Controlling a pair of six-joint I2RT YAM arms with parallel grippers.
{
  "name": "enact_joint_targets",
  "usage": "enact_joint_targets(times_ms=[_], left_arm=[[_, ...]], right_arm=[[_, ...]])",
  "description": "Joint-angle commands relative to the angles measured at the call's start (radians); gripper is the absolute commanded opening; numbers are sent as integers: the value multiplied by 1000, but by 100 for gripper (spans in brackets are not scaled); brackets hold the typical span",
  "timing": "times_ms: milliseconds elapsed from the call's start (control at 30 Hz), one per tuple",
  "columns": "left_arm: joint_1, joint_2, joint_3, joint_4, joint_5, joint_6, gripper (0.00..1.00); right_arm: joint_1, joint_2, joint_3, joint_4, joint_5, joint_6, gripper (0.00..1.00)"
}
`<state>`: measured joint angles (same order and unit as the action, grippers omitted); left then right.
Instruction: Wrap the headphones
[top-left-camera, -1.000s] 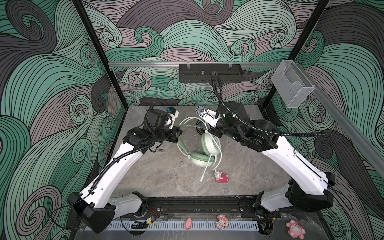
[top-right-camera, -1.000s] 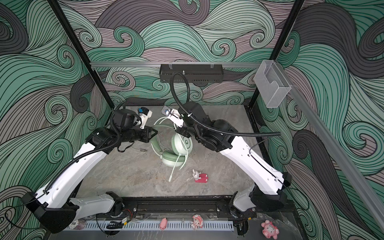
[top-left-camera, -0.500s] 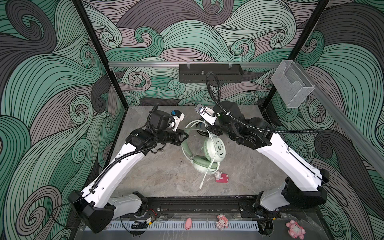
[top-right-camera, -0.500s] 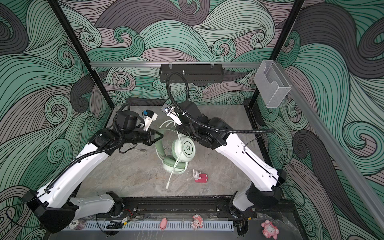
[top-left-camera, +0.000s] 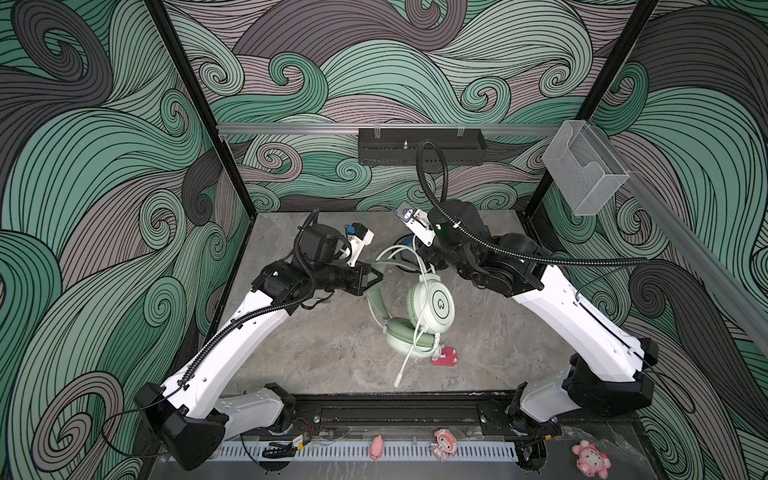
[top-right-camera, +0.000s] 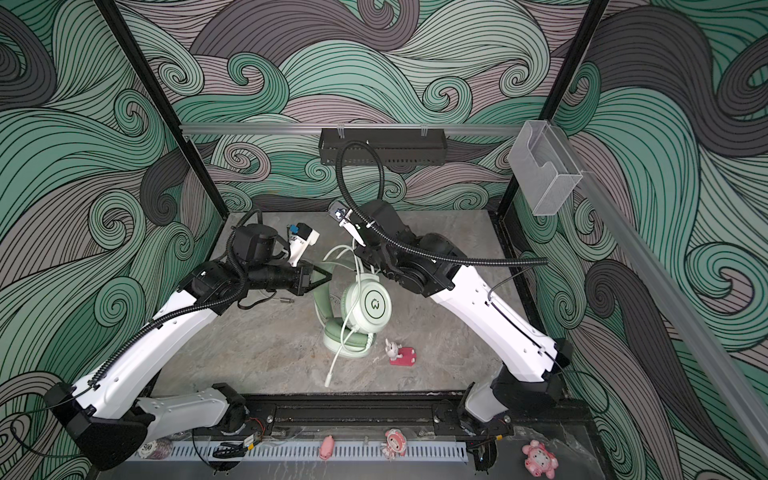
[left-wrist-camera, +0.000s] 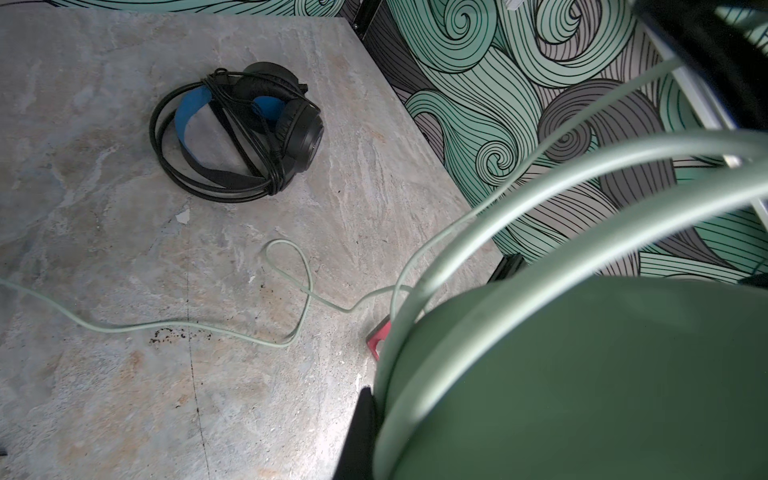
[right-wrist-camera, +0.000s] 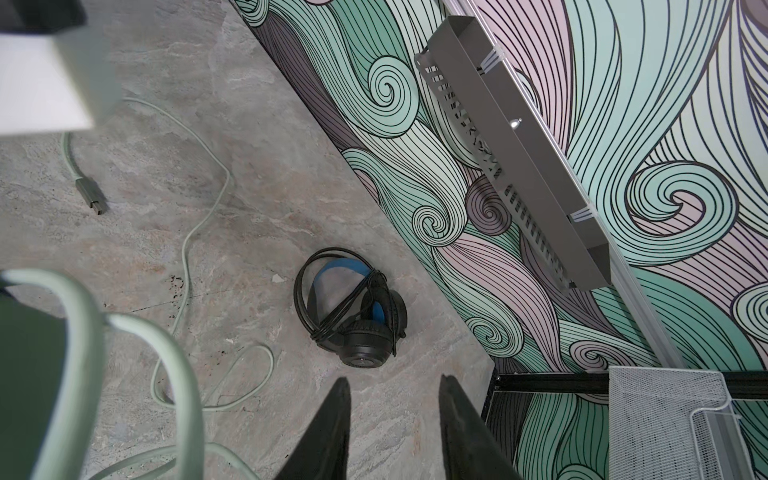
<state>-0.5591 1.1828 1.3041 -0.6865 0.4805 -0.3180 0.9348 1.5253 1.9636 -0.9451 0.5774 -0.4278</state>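
The mint-green headphones (top-left-camera: 436, 303) hang over mid-table in both top views (top-right-camera: 374, 305), the lower ear cup (top-left-camera: 409, 340) clear of the table. My left gripper (top-left-camera: 374, 276) is shut on their headband (left-wrist-camera: 582, 374), which fills the left wrist view beside one dark finger (left-wrist-camera: 361, 432). Whitish cable (top-left-camera: 399, 253) loops over the band, and more of it trails across the table (left-wrist-camera: 291, 299) to a plug (right-wrist-camera: 89, 195). My right gripper (right-wrist-camera: 395, 379) is open and holds nothing, just behind the loops. The black headphones (left-wrist-camera: 245, 129) lie at the back with their cable wound round them (right-wrist-camera: 353, 316).
A small red-and-white toy (top-left-camera: 445, 355) sits right of the lower ear cup. A black tray (top-left-camera: 422, 145) hangs on the back wall and a white mesh basket on the right rail. Pink figurines (top-left-camera: 444, 444) line the front ledge. The white mesh basket (right-wrist-camera: 665, 424) shows by the table's corner.
My right gripper has opened, let go of the whitish cable and drawn back. The mint-green headset has shifted right and turned, one ear cup's outer face now up. The left grip holds.
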Motion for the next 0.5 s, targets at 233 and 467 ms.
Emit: enact_joint_targets(times_ms=[233,467], left_arm=[[-8,-46,-5,117,126,-38,0],[-7,-74,-20,150,135,-59,0]], right_arm=[[-27,-9,18,-9,39,37,49],[-76,-31,0,-19,-12,88,48]])
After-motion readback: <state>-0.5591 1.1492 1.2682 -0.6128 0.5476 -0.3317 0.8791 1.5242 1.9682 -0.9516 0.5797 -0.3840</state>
